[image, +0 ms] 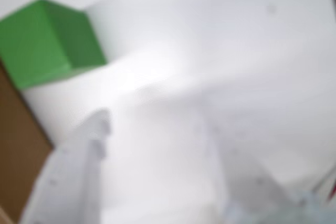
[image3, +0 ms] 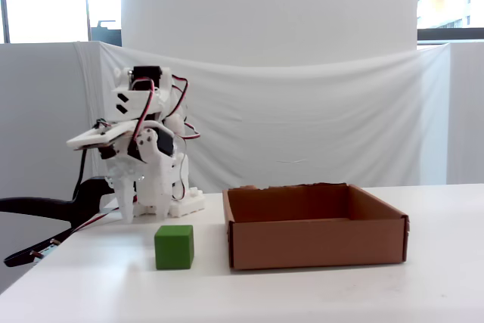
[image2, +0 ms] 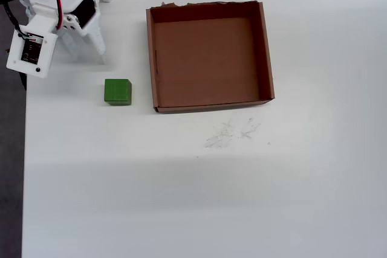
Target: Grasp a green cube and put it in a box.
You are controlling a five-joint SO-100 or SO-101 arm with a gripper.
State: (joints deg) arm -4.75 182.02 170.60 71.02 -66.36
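Item: green cube (image2: pixel 117 91), loose on the white table (image2: pixel 181 197), not yet grasped.

It sits just left of the box (image2: pixel 266 52) in the overhead view, near its lower-left corner but apart from the wall; the box holds nothing. My gripper (image2: pixel 98 52) hangs near the cube, toward the top of that view, with nothing between my fingers (image: pixel 89 145). They look somewhat parted in the blurred wrist view, though I cannot tell the gap for certain. Risks, as I judge them: a descent off-centre would let one finger nudge the cube against the cardboard wall, leaving no room on that side; a grip across the corners might twist it loose; a low carry could catch the wall or the ragged far edge.
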